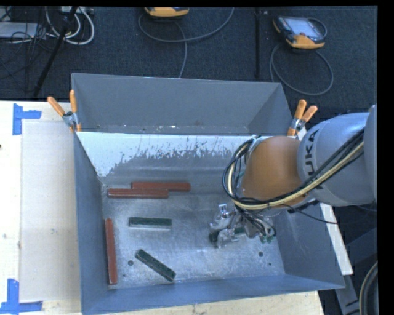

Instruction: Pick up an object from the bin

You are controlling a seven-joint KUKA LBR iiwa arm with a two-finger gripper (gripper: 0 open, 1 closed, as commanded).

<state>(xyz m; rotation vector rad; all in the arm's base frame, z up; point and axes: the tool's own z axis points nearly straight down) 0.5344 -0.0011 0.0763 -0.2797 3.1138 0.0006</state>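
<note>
Dark green bar (155,265) slanted by the bin's (184,117) front edge.
End effector (237,232) low near the right wall, grip unreadable; two brown bars (138,193) touching at left, a third apart.

Behind the grey metal bin (178,101), past its back wall, lies a dark carpeted floor (228,58) with a fine woven texture. On the floor behind the bin's back left corner sits a tangle of pale cables (77,21), and one dark cable (52,61) runs aslant from it toward that corner. Straight behind the bin's middle, at the far edge, rests a yellow-orange handheld device (166,10), with a thin grey cable loop (184,38) hanging below it. Behind the bin's back right corner lies a second orange and grey device (300,31), above another loop of thin cable (308,86). The floor is dim beside the brightly lit bin.
</note>
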